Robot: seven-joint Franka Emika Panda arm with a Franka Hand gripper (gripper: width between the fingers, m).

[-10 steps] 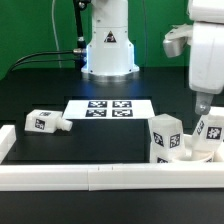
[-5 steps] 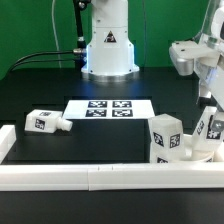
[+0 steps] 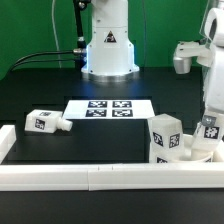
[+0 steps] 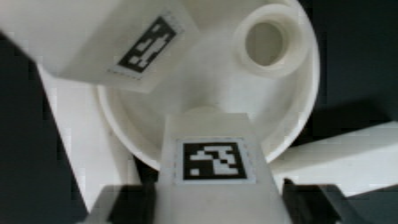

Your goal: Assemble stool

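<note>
Stool seat (image 3: 193,153) lies at 4 o'clock from the marker board (image 3: 110,107). Gripper (image 4: 217,203) straddles one tagged leg (image 4: 217,150) standing on it; the fingers press it. Risk: off-axis force may jam the leg or shift the seat.

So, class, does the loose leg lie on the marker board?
No, the loose leg lies on the dark table, apart from the marker board.

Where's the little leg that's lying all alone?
The lone leg lies on its side at the exterior view's left, just beside the marker board.
</note>
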